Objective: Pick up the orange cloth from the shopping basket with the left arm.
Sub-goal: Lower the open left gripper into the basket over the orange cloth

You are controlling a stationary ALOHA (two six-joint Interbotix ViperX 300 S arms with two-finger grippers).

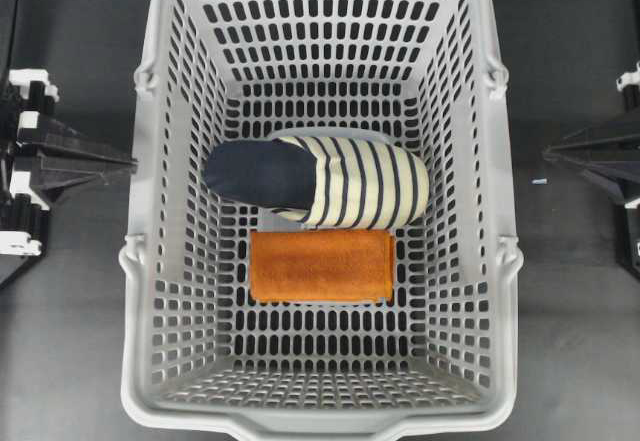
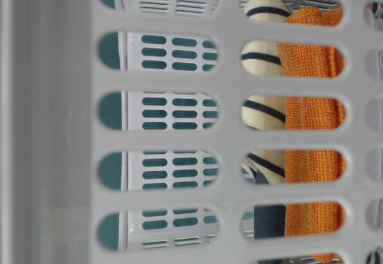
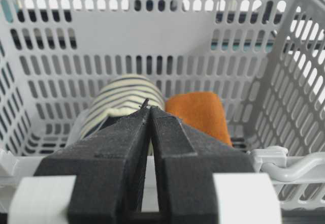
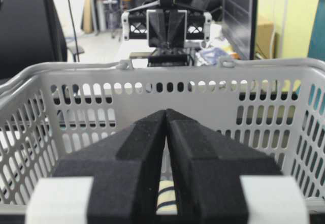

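Observation:
The orange cloth lies flat and folded on the floor of the grey shopping basket, just in front of a cream-and-navy striped slipper. My left gripper is shut and empty, outside the basket's left wall at rim height. In the left wrist view its tips point into the basket, with the cloth beyond and to the right of them and the slipper straight ahead. My right gripper is shut and empty outside the right wall; its wrist view shows the tips before the basket rim.
The basket's tall lattice walls stand between both grippers and the cloth. The table-level view looks through the wall at the cloth and slipper. The left arm shows across the basket in the right wrist view.

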